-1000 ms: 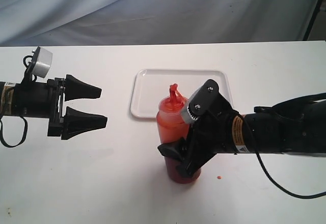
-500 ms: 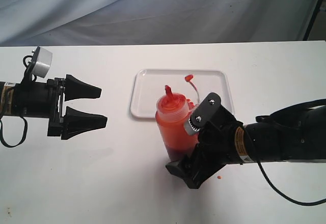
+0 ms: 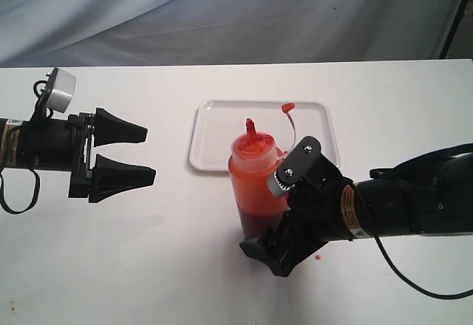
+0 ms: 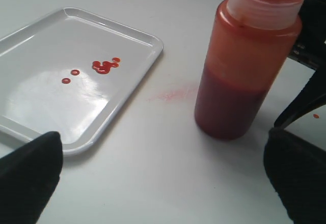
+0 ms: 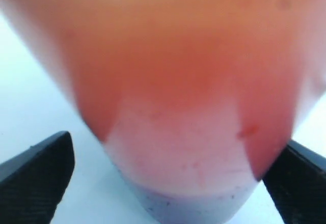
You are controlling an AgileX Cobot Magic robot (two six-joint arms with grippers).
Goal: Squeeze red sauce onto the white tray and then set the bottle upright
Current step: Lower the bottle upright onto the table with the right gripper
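The jaws of the right gripper (image 5: 168, 178) stand wide, one on each side of the base of the translucent red-orange plastic squeeze bottle (image 3: 255, 185), not pinching it. That bottle stands slightly tilted on the white surface (image 3: 170, 266), just beside the shallow white rectangular plastic tray (image 3: 214, 129), which bears small glossy red sauce drops (image 4: 104, 66). The jaws of the left gripper (image 3: 148, 155) gape, holding nothing.
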